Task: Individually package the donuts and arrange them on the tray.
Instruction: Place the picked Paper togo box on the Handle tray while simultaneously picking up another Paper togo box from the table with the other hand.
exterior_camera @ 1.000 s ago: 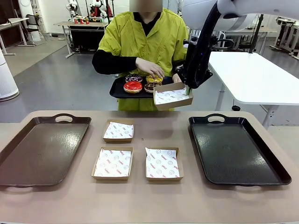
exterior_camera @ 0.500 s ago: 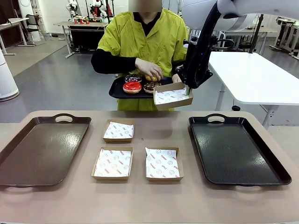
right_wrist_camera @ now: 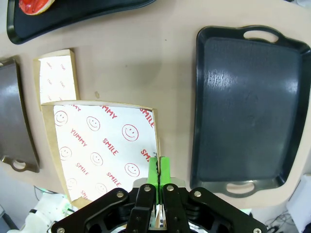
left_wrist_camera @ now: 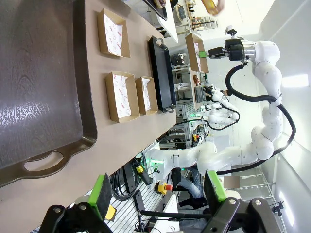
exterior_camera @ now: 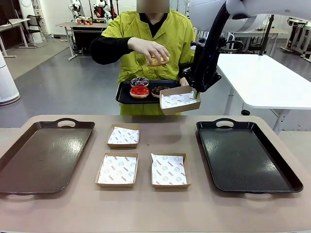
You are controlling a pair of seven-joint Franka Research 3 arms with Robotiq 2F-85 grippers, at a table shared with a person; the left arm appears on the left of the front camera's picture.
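Observation:
A person's hand holds the yellow donut (exterior_camera: 158,59) in the air above a small black tray (exterior_camera: 123,95) that the person carries. On that tray lie the red donut (exterior_camera: 139,91), the purple sprinkled donut (exterior_camera: 139,81) and the chocolate donut (exterior_camera: 158,90). My right gripper (exterior_camera: 195,93) is shut on the side wall of a paper-lined cardboard box (exterior_camera: 179,99), held in the air beside the person's tray. In the right wrist view the right gripper (right_wrist_camera: 159,170) pinches the box (right_wrist_camera: 97,145) at its edge. My left gripper (left_wrist_camera: 158,191) is open, with nothing between its fingers.
Three more lined boxes (exterior_camera: 123,136), (exterior_camera: 117,170), (exterior_camera: 169,170) lie at the table's middle. A brown tray (exterior_camera: 43,155) lies at the left and a black tray (exterior_camera: 245,155) at the right, both bare. A white table stands behind at the right.
The person's hand has picked the yellow donut off the carried tray and raised it to chest height. The right gripper and its box have stayed in place.

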